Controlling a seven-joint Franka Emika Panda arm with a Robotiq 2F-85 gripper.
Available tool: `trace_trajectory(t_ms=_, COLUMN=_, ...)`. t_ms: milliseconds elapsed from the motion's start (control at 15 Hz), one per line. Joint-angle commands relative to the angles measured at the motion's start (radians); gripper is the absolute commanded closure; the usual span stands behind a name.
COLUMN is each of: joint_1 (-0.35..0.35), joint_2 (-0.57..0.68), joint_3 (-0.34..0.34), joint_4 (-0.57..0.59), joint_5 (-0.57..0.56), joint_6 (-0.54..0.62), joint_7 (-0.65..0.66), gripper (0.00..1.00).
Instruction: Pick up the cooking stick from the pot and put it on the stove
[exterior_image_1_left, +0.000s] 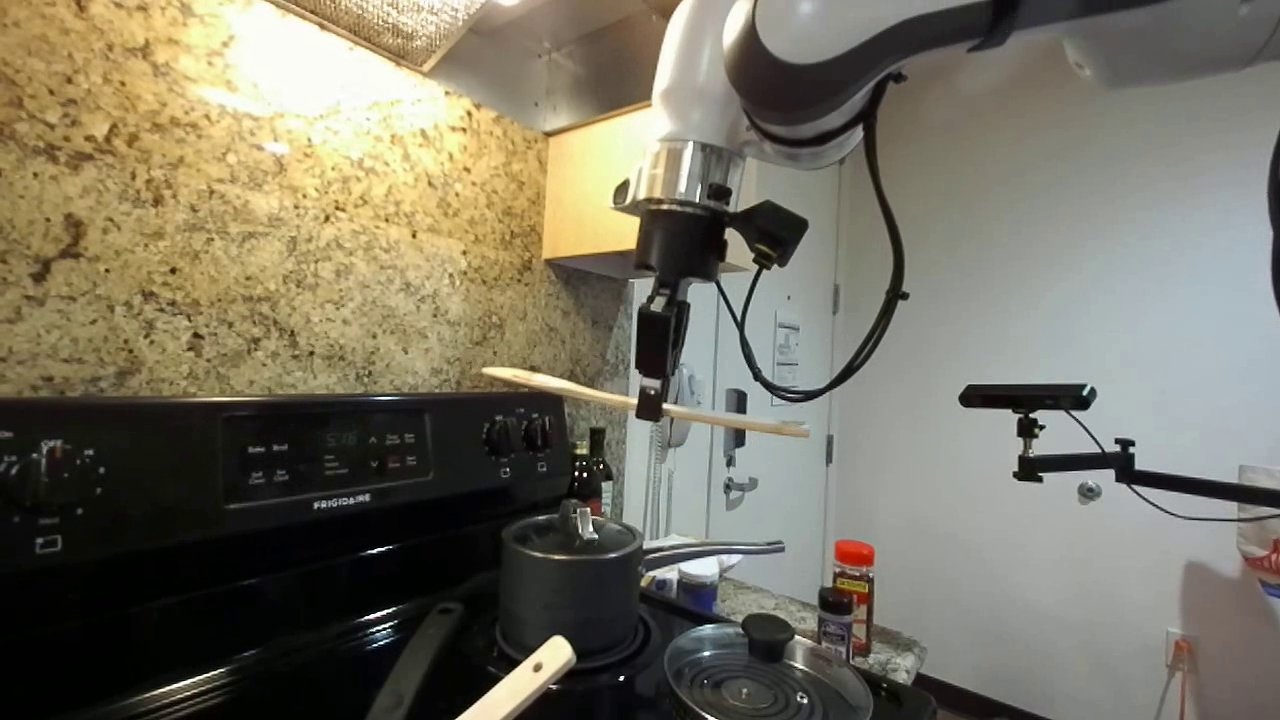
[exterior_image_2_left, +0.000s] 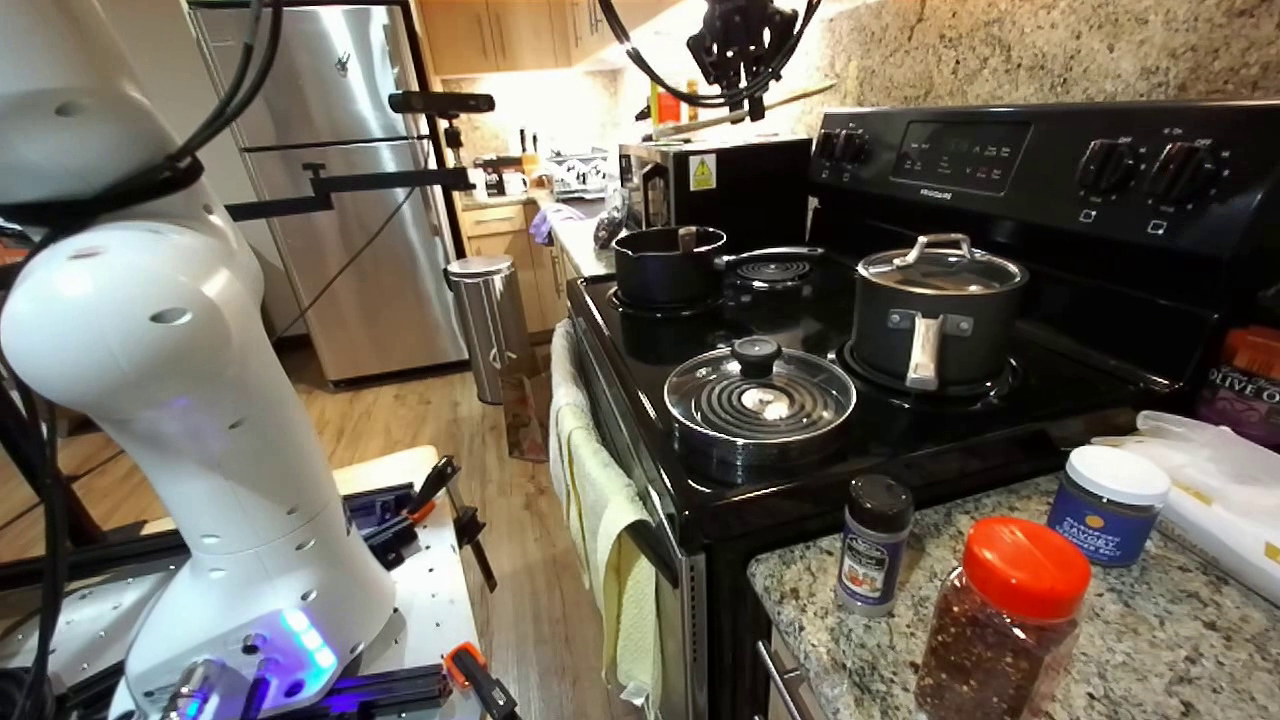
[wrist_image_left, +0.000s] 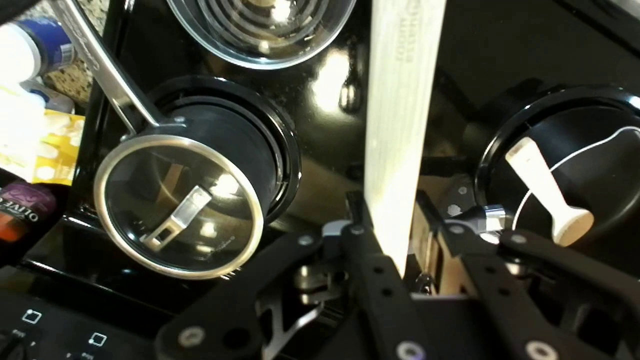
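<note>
The cooking stick (exterior_image_1_left: 735, 419) is long, pale and wooden; it also shows in the wrist view (wrist_image_left: 400, 115) and, small, in an exterior view (exterior_image_2_left: 697, 124). My gripper (exterior_image_1_left: 651, 400) is shut on it near its middle and holds it nearly level, high above the stove (exterior_image_2_left: 900, 440). In the wrist view, the gripper (wrist_image_left: 390, 210) has a finger on each side of the stick. The pot (exterior_image_1_left: 570, 590), dark grey with a shiny handle, stands covered by its own glass lid on a burner; it also shows in an exterior view (exterior_image_2_left: 940, 330). The stick touches neither pot nor stove.
An open black pan (exterior_image_2_left: 665, 275) with a pale wooden utensil (wrist_image_left: 545, 190) in it stands on another burner. A knobbed glass lid (exterior_image_2_left: 760, 400) lies at the front. Spice jars (exterior_image_2_left: 875, 550) stand on the counter beside the stove. The knob panel (exterior_image_1_left: 320, 450) rises behind.
</note>
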Motion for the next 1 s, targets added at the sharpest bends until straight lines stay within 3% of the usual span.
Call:
trace_trajectory(t_ms=0, joint_1=-0.035, joint_2=-0.083, joint_3=-0.02, joint_4=-0.1, joint_5=-0.018, joint_6=0.033, joint_7=0.003, gripper=0.89)
trace_trajectory(t_ms=333, joint_1=-0.036, joint_2=-0.126, joint_3=-0.022, joint_4=-0.216, joint_5=0.006, joint_6=0.101, joint_7=0.048, gripper=0.88)
trace_trajectory(t_ms=667, joint_1=-0.034, joint_2=-0.126, joint_3=0.032, joint_4=-0.356, joint_5=-0.044, joint_6=0.304, joint_7=0.2, gripper=0.88)
trace_trajectory(t_ms=933, joint_1=-0.03, joint_2=-0.104, joint_3=0.073, joint_4=-0.439, joint_5=-0.041, joint_6=0.401, joint_7=0.335, gripper=0.88)
